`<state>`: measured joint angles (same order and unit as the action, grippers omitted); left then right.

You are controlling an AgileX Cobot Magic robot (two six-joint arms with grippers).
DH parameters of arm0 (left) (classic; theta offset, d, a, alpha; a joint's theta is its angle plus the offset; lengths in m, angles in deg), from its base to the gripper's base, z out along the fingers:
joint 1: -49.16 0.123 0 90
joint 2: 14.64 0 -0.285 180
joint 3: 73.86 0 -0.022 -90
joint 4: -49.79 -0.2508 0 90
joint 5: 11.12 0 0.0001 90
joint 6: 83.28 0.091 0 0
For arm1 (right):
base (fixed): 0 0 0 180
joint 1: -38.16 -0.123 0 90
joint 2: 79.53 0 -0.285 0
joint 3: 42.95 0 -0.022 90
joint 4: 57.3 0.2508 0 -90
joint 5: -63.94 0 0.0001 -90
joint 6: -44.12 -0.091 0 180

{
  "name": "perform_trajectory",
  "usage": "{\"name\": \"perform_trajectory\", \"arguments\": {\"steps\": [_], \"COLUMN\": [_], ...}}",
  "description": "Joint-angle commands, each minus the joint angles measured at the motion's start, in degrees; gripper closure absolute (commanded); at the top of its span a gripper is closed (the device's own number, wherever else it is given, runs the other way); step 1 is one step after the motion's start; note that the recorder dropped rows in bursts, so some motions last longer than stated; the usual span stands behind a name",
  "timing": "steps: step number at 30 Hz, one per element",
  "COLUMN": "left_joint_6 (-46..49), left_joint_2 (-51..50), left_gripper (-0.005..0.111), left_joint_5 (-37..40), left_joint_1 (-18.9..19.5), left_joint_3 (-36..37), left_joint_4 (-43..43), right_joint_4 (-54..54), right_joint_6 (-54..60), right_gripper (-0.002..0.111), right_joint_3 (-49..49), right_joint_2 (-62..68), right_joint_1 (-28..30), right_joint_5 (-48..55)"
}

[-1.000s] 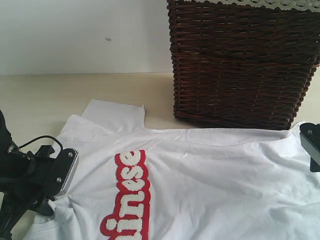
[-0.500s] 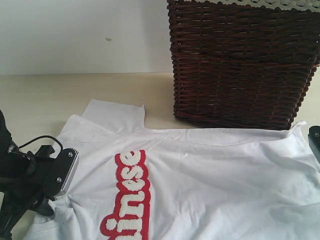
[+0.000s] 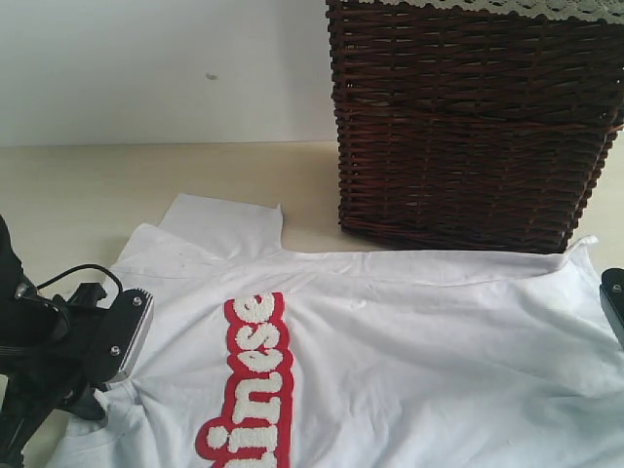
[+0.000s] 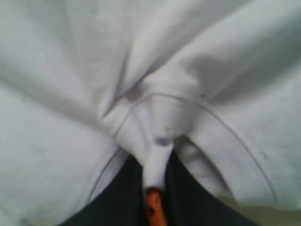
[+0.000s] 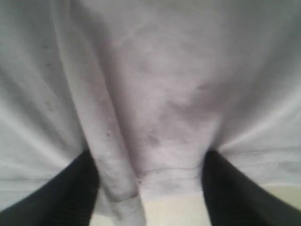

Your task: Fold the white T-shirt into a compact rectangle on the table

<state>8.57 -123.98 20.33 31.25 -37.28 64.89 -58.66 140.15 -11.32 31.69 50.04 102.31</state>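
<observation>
White cotton covers the lower half of the exterior view: the white T-shirt (image 3: 390, 361) lies spread and lightly wrinkled on the pale tabletop (image 3: 78, 185). One short sleeve points toward 11 o'clock. Its fuzzy lettering (image 3: 255, 375) on a red band runs toward 6 o'clock. A dark wicker basket (image 3: 468, 127) with a lace-edged liner (image 3: 507, 8) stands at 1 o'clock, just beyond the shirt's far edge. At 8 o'clock the left claw (image 3: 127, 336) sits at the shirt's edge. Its wrist view shows the dark fingers (image 4: 123, 193) pinching a bunched fold of fabric, with a small orange tag (image 4: 154, 207) between them. At 4 o'clock the right claw (image 5: 148, 188) is spread wide, a hemmed edge of the shirt lying loose between its fingers.
</observation>
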Motion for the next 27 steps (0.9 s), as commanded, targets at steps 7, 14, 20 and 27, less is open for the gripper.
{"name": "perform_trajectory", "arguments": {"steps": [7,14,20,27], "left_joint_6": [-0.4,-0.6,-0.4,-0.6], "left_joint_2": [-3.1,-3.1,-3.1,-3.1], "left_gripper": [0.107,0.107,0.107,0.107], "left_joint_5": [-3.3,-3.3,-3.3,-3.3], "left_joint_1": [-0.1,-0.1,-0.1,-0.1], "left_joint_3": [2.0,2.0,2.0,2.0], "left_joint_4": [-2.5,-2.5,-2.5,-2.5], "right_joint_4": [-1.6,-1.6,-1.8,-2.1], "right_joint_6": [-3.8,-6.4,-6.6,-6.8], "right_gripper": [0.108,0.108,0.108,0.108], "right_joint_3": [1.2,1.2,1.2,1.2], "right_joint_2": [1.4,1.4,1.3,-0.6], "right_joint_1": [0.2,0.2,0.2,0.2], "right_joint_5": [-0.7,-0.6,-0.6,-0.6]}}
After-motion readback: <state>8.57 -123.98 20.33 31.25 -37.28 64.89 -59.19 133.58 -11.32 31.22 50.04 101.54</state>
